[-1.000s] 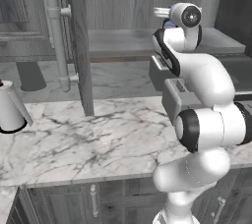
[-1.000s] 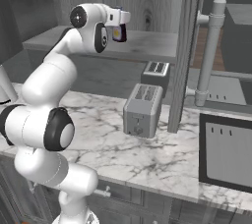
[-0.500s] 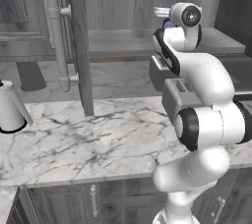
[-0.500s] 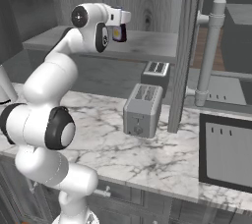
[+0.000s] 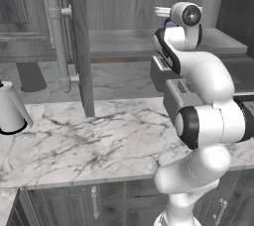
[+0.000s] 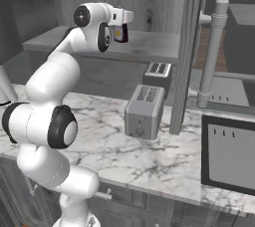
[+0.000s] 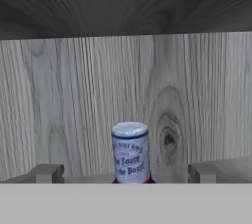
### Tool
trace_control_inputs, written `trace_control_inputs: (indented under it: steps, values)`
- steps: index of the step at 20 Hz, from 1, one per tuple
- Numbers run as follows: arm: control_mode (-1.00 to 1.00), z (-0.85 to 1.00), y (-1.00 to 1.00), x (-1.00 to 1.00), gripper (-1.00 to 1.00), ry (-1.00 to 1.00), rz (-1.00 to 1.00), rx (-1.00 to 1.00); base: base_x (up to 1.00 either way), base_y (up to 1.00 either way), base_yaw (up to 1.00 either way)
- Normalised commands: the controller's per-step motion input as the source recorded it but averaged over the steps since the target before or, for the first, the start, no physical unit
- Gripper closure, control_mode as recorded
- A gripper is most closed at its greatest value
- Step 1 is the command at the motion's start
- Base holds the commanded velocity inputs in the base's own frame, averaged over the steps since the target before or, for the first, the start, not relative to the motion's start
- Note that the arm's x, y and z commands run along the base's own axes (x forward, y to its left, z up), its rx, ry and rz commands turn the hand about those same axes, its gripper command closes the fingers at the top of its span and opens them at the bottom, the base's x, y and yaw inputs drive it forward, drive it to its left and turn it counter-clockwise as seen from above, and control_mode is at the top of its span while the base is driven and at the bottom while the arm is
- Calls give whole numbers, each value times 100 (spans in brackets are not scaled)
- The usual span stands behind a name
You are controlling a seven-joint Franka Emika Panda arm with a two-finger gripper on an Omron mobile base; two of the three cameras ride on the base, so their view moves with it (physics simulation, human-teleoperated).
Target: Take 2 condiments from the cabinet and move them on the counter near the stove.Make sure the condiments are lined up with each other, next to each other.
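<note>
Blue-capped sauce bottle upright on cabinet shelf, between wide-open, empty gripper fingers

Rendered home kitchen, marble counter, grey wall cabinet with bar handle, toaster, paper towel roll

Grey toaster stands upright on marble, two slots on top. White paper towel roll with dark base sits far off at other end. Black-framed grey panel flat on counter beside toaster.
</note>
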Motion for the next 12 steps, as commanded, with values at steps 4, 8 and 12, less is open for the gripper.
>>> trace_control_inputs:
  steps: [4, 8, 12]
  values:
    - [-100, 0, 0, 10, -100, 0, 0, 0, 0, 0, 0]
    - [-100, 0, 0, 12, -100, 0, 0, 0, 0, 0, 0]
    - [-100, 0, 0, 12, -100, 0, 0, 0, 0, 0, 0]
